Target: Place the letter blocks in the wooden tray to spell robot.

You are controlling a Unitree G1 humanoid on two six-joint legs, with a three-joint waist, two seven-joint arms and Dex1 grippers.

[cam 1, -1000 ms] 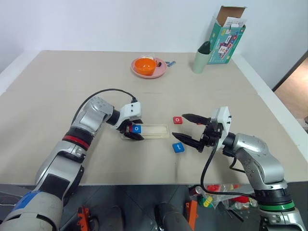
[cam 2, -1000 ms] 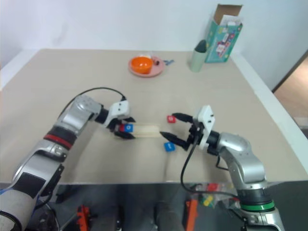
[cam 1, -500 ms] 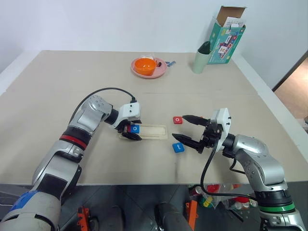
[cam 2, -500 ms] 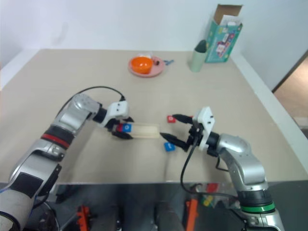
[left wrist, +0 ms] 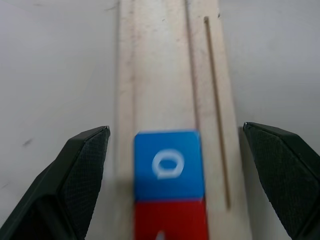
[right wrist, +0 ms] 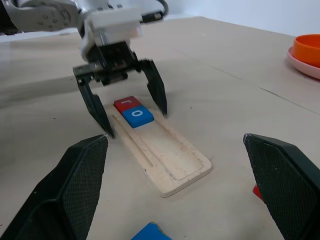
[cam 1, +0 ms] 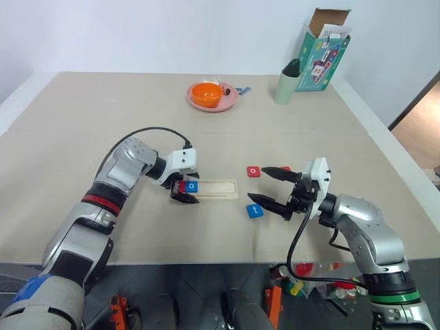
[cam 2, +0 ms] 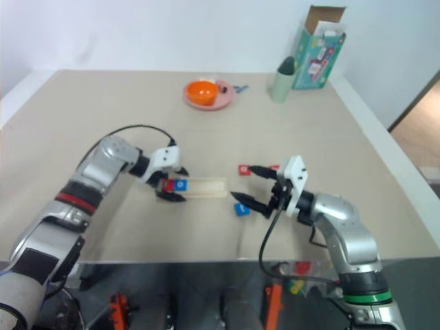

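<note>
Wooden tray [cam 1: 214,188], pink plate [cam 1: 227,103] and green box [cam 1: 323,51] behind

You have a pale wood tray [cam 1: 212,188] on a beige table [cam 1: 82,124], holding a red r block [right wrist: 125,103] and a blue o block [left wrist: 169,165], each lettered in white. Loose on the table you see a red block [cam 1: 254,171] with a white o and a blue block [cam 1: 254,211]. Farther back sit an orange bowl [cam 1: 206,93] on a pink plate [cam 1: 234,97], a pale green cup [cam 1: 286,88] and a teal box [cam 1: 323,58] with a brown cardboard flap
</note>
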